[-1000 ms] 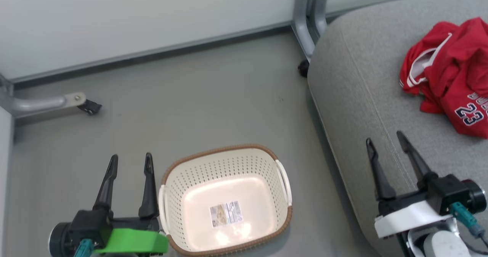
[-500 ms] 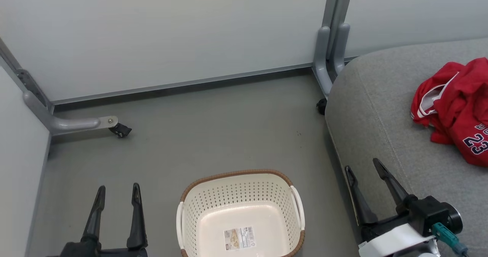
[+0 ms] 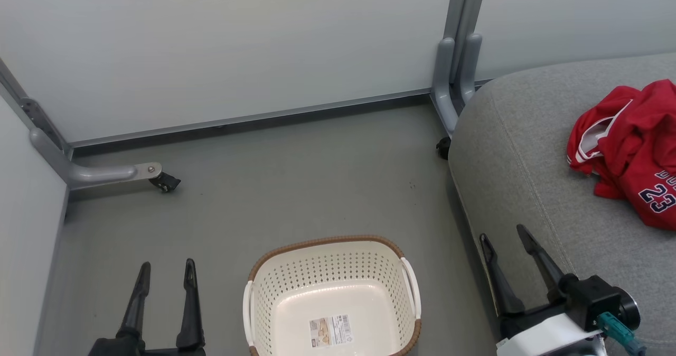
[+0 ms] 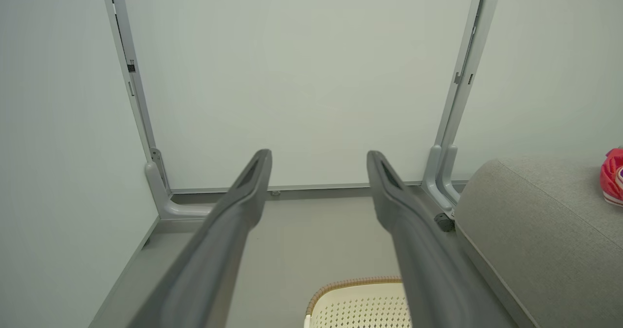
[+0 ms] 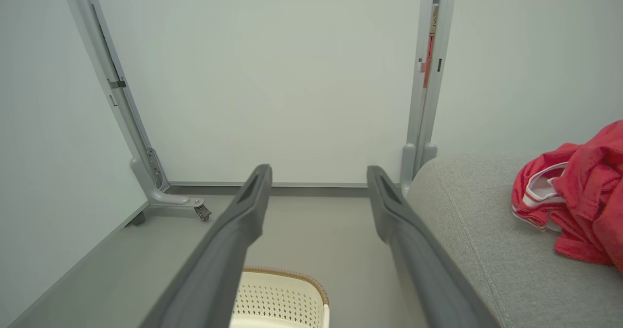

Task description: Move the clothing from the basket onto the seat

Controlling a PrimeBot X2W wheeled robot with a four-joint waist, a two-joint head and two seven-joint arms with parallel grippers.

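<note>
Red clothing (image 3: 628,150) heaped on grey seat (image 3: 517,176), away from edge. Cream basket (image 3: 327,250) on floor (image 3: 296,176). Both released: left pincer (image 3: 167,264), right pincer (image 3: 502,232).

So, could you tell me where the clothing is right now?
In the head view the clothing lies bunched at the far right on the seat, beyond the right claw and apart from the basket on the floor.

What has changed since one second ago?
The head camera tilted up, so everything sits lower in its view. Nothing was grasped or released. The left end effector and right end effector remain open; the basket stays empty, the clothing on the seat.
</note>
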